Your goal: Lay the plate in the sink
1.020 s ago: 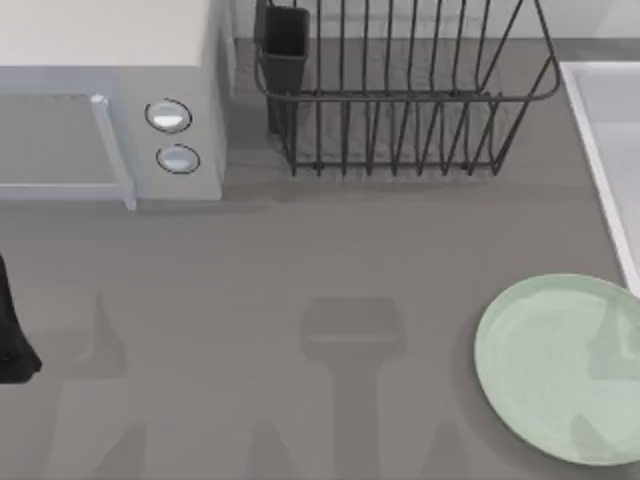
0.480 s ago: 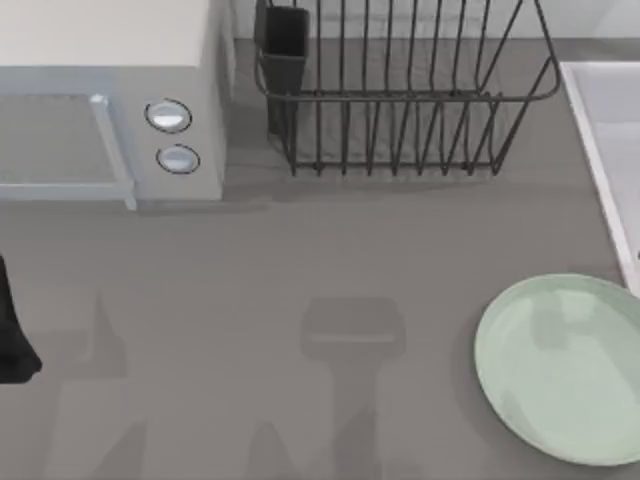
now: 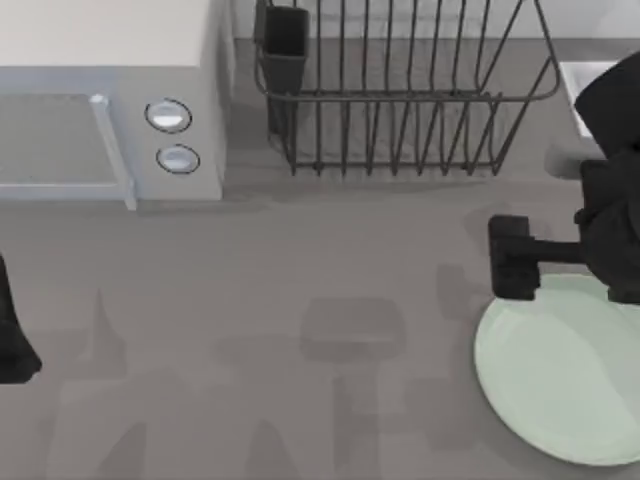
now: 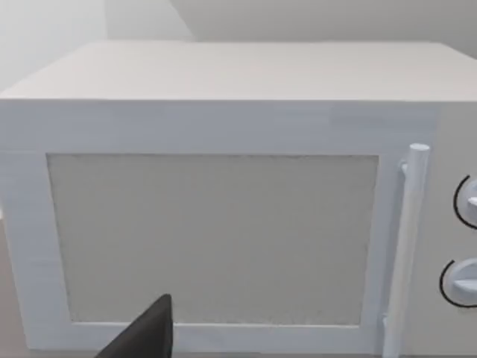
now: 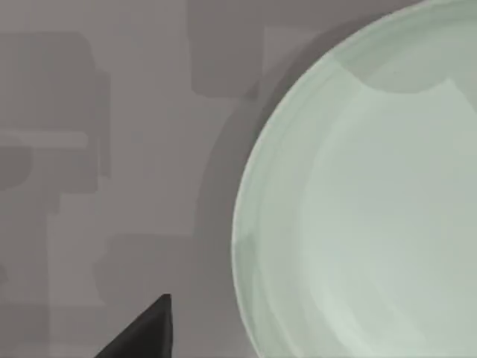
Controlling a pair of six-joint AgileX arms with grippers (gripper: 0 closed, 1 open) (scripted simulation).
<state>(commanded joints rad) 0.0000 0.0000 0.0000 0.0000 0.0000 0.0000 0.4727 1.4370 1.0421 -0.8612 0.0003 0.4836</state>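
Grey table (image 3: 300,260): right gripper (image 3: 513,258) hovers above the plate (image 3: 560,380); finger opening perhaps unreadable.

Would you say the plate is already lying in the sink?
No, the plate lies flat on the grey table, in front of the sink.

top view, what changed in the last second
The right arm came into the top view from the right; its end effector now hangs over the far left rim of the plate, nothing held. The plate, dish rack, microwave and left arm stayed put.
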